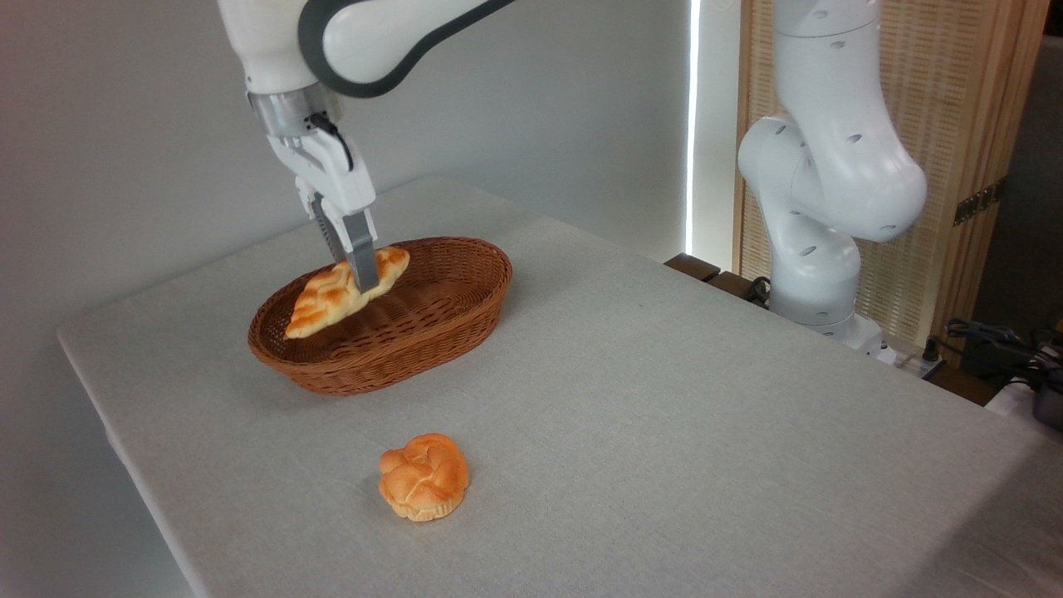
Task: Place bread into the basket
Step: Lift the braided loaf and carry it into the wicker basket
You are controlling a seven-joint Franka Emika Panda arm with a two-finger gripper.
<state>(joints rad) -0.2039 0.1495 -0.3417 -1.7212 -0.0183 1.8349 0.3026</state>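
Note:
The bread (324, 301), a long braided golden-orange loaf with pointed ends, hangs tilted over the oval brown wicker basket (465, 309), its lower left tip down near the basket's inside. My gripper (355, 276) comes down from the upper left and is shut on the loaf near its middle, one grey finger (362, 257) crossing in front of it. Only the tip of the far finger is hidden behind the loaf. Whether the loaf's low end touches the basket floor I cannot tell.
A small round knotted bun (424, 477) lies on the grey tablecloth in front of the basket. The arm's white base (818, 249) stands at the table's right rear edge, with cables (996, 340) beyond it. The table's left edge (124, 448) is close to the basket.

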